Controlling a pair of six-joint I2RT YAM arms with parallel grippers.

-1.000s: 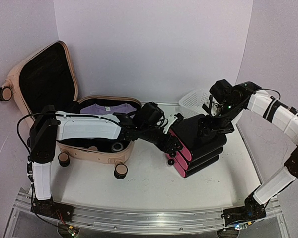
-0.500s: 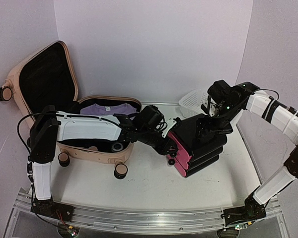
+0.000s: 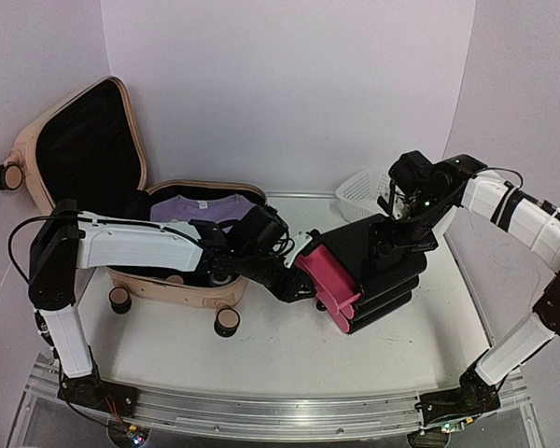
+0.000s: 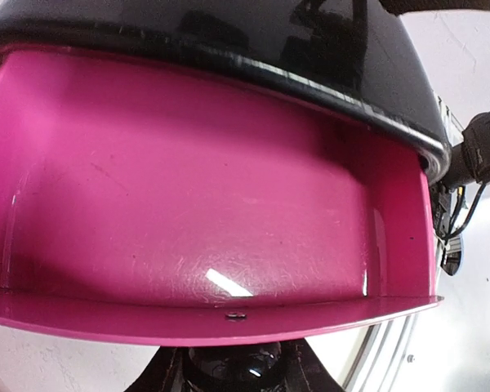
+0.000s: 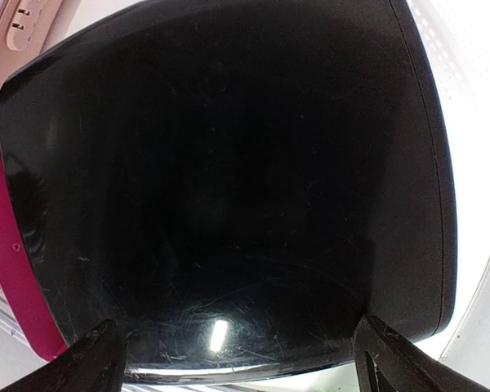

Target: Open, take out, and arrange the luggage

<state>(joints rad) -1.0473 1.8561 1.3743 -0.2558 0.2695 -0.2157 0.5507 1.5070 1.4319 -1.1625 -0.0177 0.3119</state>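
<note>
The luggage (image 3: 79, 154) lies open at the left with its lid standing up, and a purple shirt (image 3: 205, 205) rests in its lower shell. To its right stands a black drawer unit (image 3: 378, 247) with magenta drawers. My left gripper (image 3: 296, 280) is shut on the black knob (image 4: 233, 363) of the top drawer (image 4: 212, 180), which is pulled partly out towards the luggage. My right gripper (image 3: 403, 233) is open, its fingers (image 5: 98, 355) spread on the unit's glossy black top (image 5: 229, 163).
A white mesh basket (image 3: 364, 191) stands behind the drawer unit at the back right. A black ring-shaped object (image 3: 219, 275) lies in the luggage's front corner. The luggage's wheels (image 3: 226, 320) rest on the white table (image 3: 289, 359). A metal rail (image 3: 261, 415) runs along the near edge.
My left gripper closed on the top drawer's knob and drew back to the left, sliding the magenta drawer out of the unit. The right arm has stayed on the unit's top.
</note>
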